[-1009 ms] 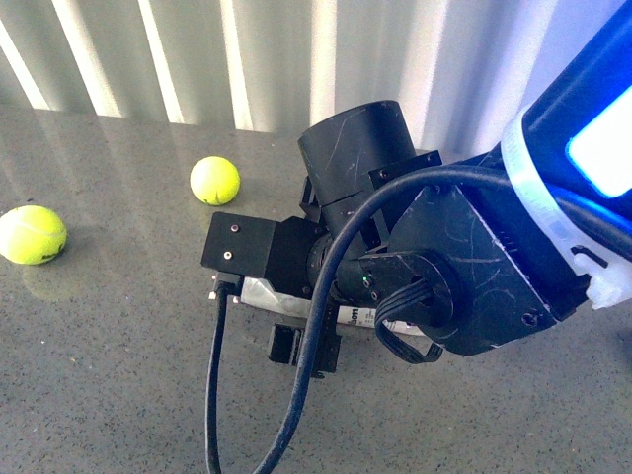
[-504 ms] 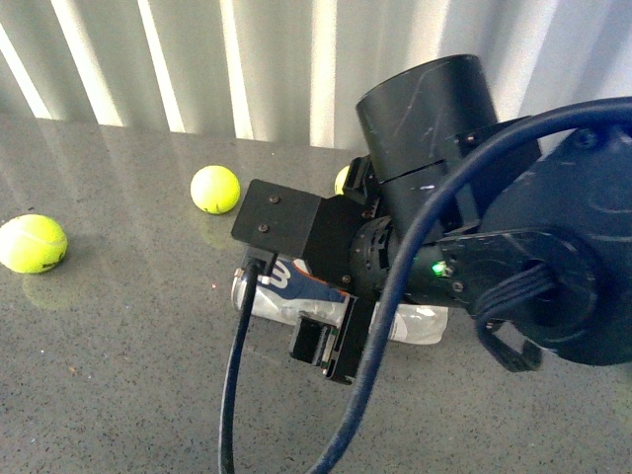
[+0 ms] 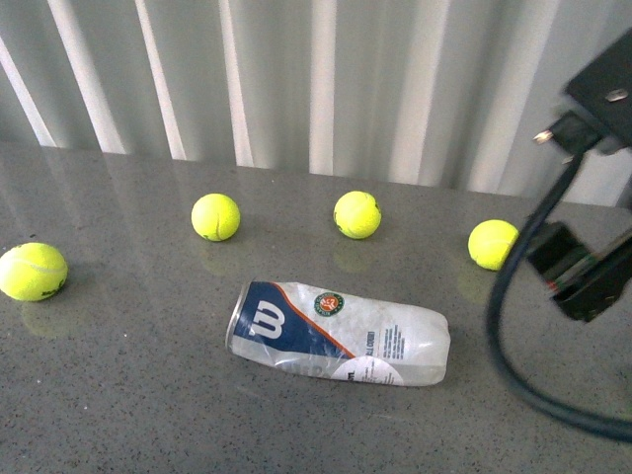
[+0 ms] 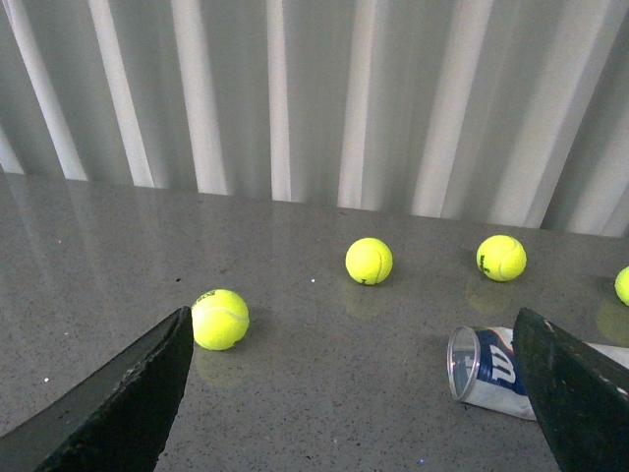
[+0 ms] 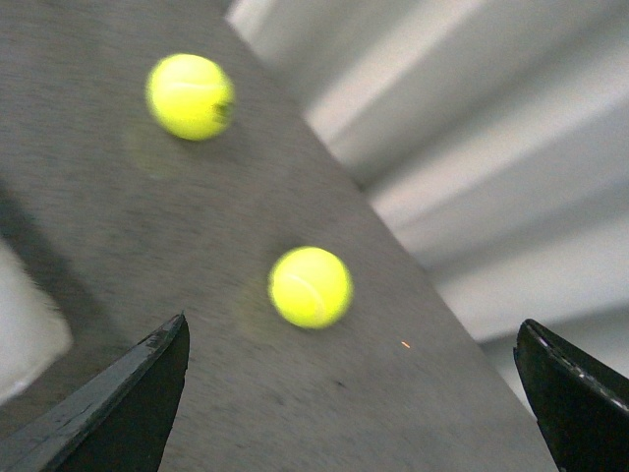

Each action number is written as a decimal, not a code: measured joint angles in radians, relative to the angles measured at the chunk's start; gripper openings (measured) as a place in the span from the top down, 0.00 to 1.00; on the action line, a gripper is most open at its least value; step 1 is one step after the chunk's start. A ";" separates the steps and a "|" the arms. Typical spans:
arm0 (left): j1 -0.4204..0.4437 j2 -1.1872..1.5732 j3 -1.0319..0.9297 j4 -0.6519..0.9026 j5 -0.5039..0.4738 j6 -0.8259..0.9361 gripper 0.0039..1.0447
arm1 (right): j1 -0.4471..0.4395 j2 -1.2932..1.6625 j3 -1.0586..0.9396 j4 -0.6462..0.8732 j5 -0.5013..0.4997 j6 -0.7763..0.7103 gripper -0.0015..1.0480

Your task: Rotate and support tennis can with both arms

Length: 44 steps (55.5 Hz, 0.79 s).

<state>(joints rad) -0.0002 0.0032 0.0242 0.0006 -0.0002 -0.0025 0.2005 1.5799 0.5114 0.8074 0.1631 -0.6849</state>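
The tennis can (image 3: 339, 333) lies flat on the desk (image 3: 118, 395) with nothing touching it, while the left hand (image 4: 351, 312) and right hand (image 5: 351, 323) are both spread wide and empty, probably ready to grab it.

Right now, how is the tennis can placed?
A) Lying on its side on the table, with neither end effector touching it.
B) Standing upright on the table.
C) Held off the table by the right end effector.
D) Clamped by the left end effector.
A: the tennis can lies on its side on the table, and both the left end effector and the right end effector are open and clear of it.
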 joint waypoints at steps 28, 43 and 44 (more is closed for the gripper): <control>0.000 0.000 0.000 0.000 0.000 0.000 0.06 | -0.373 -0.519 -0.373 0.088 0.353 0.376 0.07; 0.000 0.000 0.000 0.000 0.000 0.000 0.06 | -0.504 -0.658 -0.467 0.049 -0.093 0.562 0.21; 0.000 0.000 0.000 0.000 0.000 0.000 0.06 | -0.505 -0.668 -0.470 0.041 -0.135 0.568 0.23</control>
<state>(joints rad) -0.0002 0.0032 0.0242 0.0006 -0.0002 -0.0021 -0.3046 0.9119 0.0418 0.8486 0.0284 -0.1173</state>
